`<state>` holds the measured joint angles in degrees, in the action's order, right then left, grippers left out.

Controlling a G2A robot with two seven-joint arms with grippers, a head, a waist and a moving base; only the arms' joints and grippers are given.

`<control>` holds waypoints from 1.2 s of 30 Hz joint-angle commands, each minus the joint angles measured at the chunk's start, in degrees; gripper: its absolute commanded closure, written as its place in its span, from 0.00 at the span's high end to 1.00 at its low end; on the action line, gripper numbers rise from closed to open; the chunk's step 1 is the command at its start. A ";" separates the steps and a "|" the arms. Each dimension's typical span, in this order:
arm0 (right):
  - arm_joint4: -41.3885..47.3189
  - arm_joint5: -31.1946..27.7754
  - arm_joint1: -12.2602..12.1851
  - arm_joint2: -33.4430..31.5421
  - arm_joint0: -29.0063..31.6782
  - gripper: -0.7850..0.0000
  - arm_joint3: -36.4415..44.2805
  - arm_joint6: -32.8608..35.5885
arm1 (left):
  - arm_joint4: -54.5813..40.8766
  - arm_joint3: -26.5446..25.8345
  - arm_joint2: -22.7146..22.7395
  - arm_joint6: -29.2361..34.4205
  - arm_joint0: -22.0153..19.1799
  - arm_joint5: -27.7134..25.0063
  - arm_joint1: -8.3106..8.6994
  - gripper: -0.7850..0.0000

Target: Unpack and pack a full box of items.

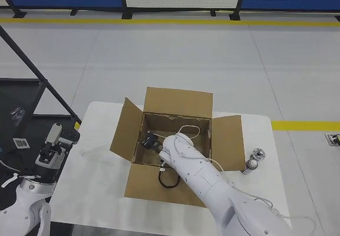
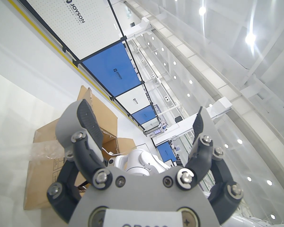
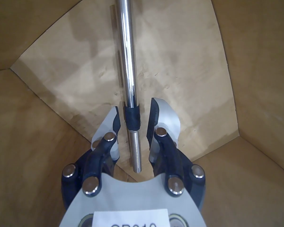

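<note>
An open cardboard box (image 1: pixel 178 101) stands in the middle of the white table (image 1: pixel 99 177), all flaps spread out. My right arm reaches down into it. Its gripper (image 1: pixel 151 141) (image 3: pixel 135 109) is open and straddles a shiny metal rod (image 3: pixel 126 48) with a black band (image 3: pixel 132 119); a small gap shows on each side of the band. The rod lies on the box floor (image 3: pixel 179 60). My left gripper (image 1: pixel 55 138) (image 2: pixel 143 119) is off the table's left edge, pointing upward, open and holding nothing. The box (image 2: pixel 49 154) sits beyond it.
Two small shiny metal items (image 1: pixel 253 160) stand on the table just right of the box's right flap. A black cable loop (image 1: pixel 167 180) hangs from my right arm's wrist, above the box's near flap. A dark framed bench (image 1: pixel 16 118) stands left of the table.
</note>
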<state>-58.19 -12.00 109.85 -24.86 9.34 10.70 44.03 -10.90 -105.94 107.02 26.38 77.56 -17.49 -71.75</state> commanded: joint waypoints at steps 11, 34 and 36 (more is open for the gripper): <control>1.09 -1.42 0.36 -1.18 0.40 0.45 -1.97 1.81 | 0.00 0.00 0.00 0.00 0.00 0.00 0.00 1.00; 1.02 5.32 0.26 -2.86 1.14 0.00 -2.49 -0.47 | 0.00 0.00 0.00 0.00 0.00 0.00 0.00 1.00; 0.90 5.70 0.20 -3.01 0.67 0.00 -2.32 -0.72 | 0.00 0.00 0.00 0.00 0.00 0.00 0.00 1.00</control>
<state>-57.27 -6.40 110.06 -27.81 10.20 8.31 43.39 -10.90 -105.94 107.02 26.38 77.56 -17.49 -71.75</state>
